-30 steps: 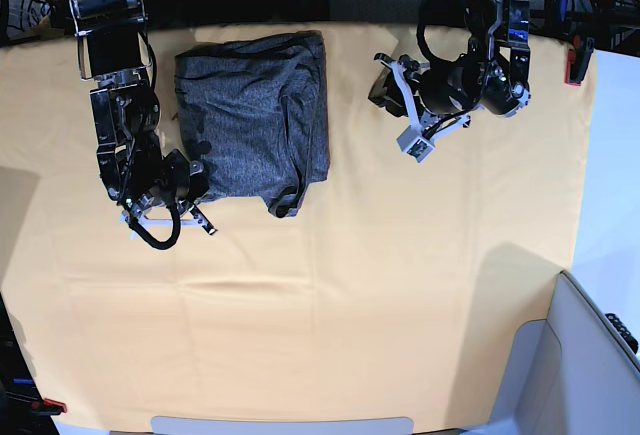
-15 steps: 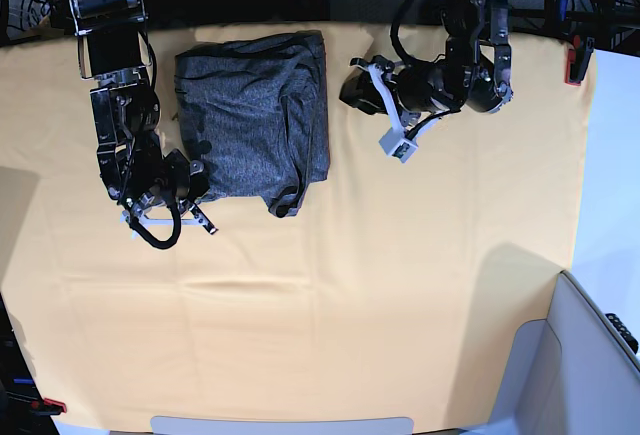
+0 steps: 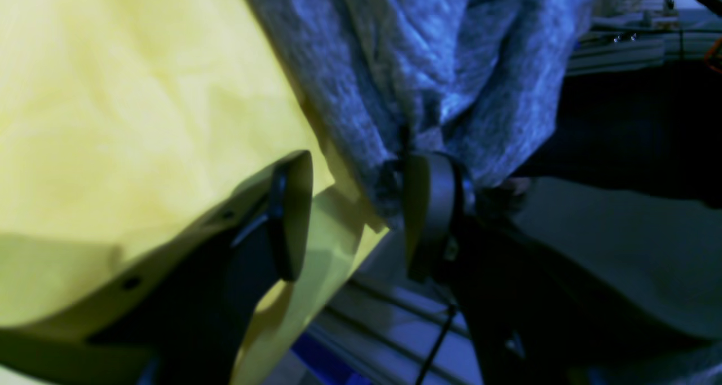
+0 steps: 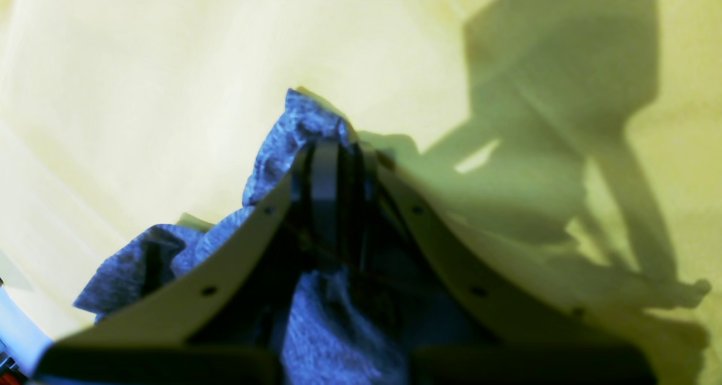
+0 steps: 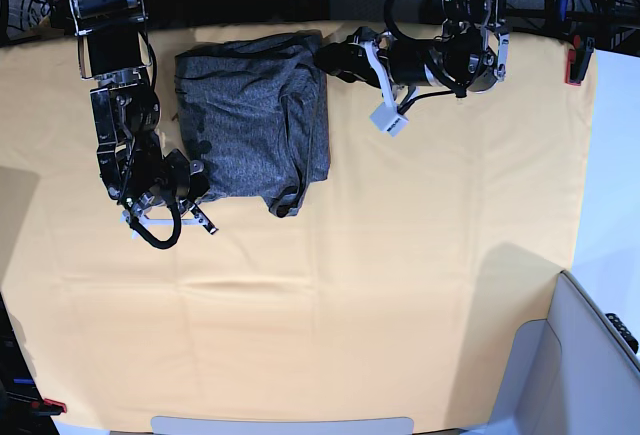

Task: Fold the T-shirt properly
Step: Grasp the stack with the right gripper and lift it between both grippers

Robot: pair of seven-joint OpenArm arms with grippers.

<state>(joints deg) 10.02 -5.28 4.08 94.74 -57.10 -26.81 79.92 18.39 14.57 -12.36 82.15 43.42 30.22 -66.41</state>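
The heather-grey T-shirt (image 5: 255, 115) lies folded into a rough rectangle at the back left of the yellow-orange table cloth (image 5: 400, 255). My right gripper (image 5: 190, 180) sits at the shirt's near left corner and is shut on the fabric. In the right wrist view the closed gripper (image 4: 327, 171) pinches grey knit (image 4: 293, 131). My left gripper (image 5: 330, 57) is open at the shirt's far right corner. In the left wrist view the open gripper (image 3: 355, 210) has one finger (image 3: 428, 204) touching the shirt's edge (image 3: 428, 63) and the other over the cloth.
A red clamp (image 5: 577, 63) grips the table's right edge and another (image 5: 50, 407) sits at the near left corner. A pale grey bin (image 5: 590, 355) stands at the near right. Dark frame and cables run along the back edge.
My left gripper has swung left across the cloth, from well right of the shirt to its far right corner. The right arm and the shirt have not moved.
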